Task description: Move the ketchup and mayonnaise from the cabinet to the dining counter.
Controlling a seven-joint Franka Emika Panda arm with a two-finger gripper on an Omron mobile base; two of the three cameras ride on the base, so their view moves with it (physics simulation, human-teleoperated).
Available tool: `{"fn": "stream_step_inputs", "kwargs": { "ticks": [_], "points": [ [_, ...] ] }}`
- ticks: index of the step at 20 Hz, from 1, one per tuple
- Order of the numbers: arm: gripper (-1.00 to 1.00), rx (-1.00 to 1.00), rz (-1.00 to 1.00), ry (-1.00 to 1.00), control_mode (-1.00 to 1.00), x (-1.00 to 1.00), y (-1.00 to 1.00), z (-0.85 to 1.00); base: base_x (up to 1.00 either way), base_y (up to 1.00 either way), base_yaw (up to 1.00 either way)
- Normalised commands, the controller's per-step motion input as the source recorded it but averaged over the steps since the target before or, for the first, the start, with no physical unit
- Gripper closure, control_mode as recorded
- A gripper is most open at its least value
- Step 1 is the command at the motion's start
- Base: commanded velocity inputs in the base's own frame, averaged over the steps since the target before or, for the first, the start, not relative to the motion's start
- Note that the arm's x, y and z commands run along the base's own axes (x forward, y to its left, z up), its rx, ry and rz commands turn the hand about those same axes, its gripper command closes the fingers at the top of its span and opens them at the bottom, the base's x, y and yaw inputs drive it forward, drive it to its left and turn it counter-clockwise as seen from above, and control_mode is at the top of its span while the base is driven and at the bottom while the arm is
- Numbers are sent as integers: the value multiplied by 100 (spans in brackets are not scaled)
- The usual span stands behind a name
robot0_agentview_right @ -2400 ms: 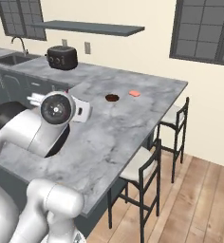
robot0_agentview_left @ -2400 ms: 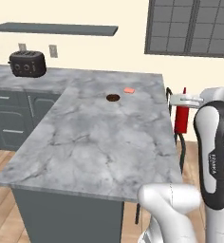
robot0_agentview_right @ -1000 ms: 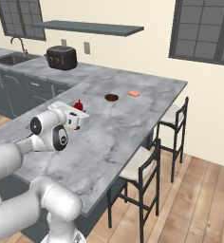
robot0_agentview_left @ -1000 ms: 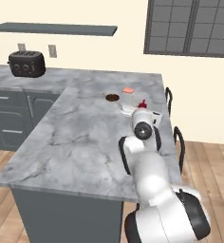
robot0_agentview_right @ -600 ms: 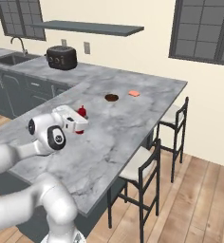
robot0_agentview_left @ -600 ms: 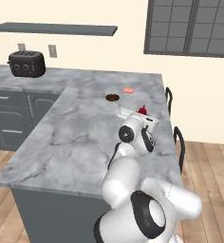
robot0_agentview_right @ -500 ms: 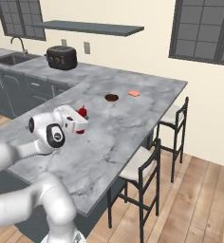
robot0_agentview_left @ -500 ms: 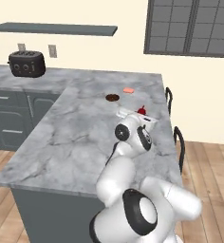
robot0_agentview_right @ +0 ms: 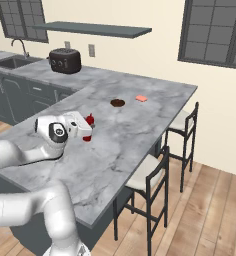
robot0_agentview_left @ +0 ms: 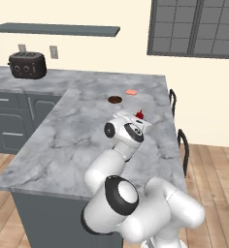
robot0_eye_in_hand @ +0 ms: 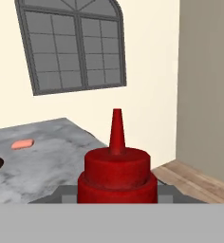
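My gripper (robot0_agentview_left: 136,119) is shut on the ketchup (robot0_agentview_left: 140,115), a slim red squeeze bottle held upright low over the dining counter (robot0_agentview_left: 77,131), near its right-hand side. From the right base view the ketchup (robot0_agentview_right: 88,121) pokes out past the white hand of my gripper (robot0_agentview_right: 85,128), red showing above and below the fingers. Whether its base touches the marble I cannot tell. In the hand view the ketchup (robot0_eye_in_hand: 116,173) stands close up, nozzle pointing up. The mayonnaise and the cabinet are out of view.
A dark brown round item (robot0_agentview_left: 115,100) and a small pink item (robot0_agentview_left: 131,92) lie on the counter beyond the bottle. A black toaster (robot0_agentview_left: 26,65) sits on the far worktop. Two stools (robot0_agentview_right: 157,172) stand along the counter's right edge.
The arm has swung the ketchup in from beside the counter's right edge to over the marble, then eased it slightly further in. The grip has stayed the same.
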Motion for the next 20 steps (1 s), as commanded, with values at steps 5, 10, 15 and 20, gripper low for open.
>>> {"fn": "stream_step_inputs", "kwargs": {
  "ticks": [5, 10, 15, 20],
  "points": [
    [100, 0, -6, 0, -100, 34, 0, -47, 0, 0, 0],
    [100, 0, -6, 0, -100, 20, 0, -37, 0, 0, 0],
    [100, 0, -5, 0, -100, 12, 0, -35, 0, 0, 0],
    [100, 0, -5, 0, -100, 20, 1, -40, 0, 0, 0]
  ]
}}
